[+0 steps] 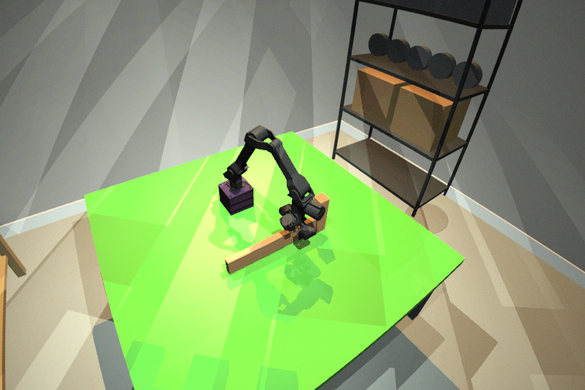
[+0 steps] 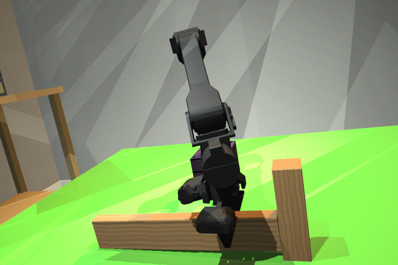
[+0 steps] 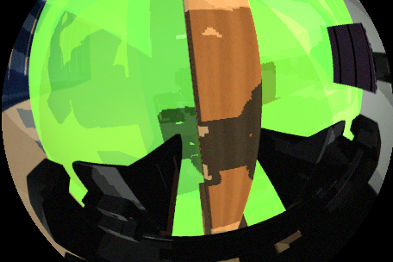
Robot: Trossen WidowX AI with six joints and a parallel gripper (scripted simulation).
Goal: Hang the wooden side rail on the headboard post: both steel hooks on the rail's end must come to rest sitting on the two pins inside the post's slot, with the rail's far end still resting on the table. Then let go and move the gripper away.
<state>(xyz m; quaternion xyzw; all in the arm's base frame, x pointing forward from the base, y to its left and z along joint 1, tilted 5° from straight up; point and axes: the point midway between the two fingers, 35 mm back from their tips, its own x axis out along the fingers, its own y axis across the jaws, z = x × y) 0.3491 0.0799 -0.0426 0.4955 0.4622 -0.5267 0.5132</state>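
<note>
The wooden side rail (image 1: 257, 252) (image 2: 144, 233) (image 3: 224, 66) lies about level, its far end on the green table (image 1: 165, 281) (image 2: 353, 175). Its other end meets the upright headboard post (image 1: 324, 211) (image 2: 290, 207), with no clear gap. The hooks, pins and slot are hidden, so I cannot tell whether the hooks sit on the pins. My gripper (image 1: 297, 235) (image 2: 225, 223) (image 3: 213, 134) is open around the rail, nearer the post end. In the wrist view one finger stands clear of the rail; the other is close beside it, and I cannot tell whether it touches.
The arm stands on a dark purple block (image 1: 236, 197) (image 2: 196, 163) (image 3: 353, 55) behind the rail. A black shelf rack (image 1: 413, 154) with boxes stands beyond the table. The upright post rises beside the gripper, on its right in the exterior view.
</note>
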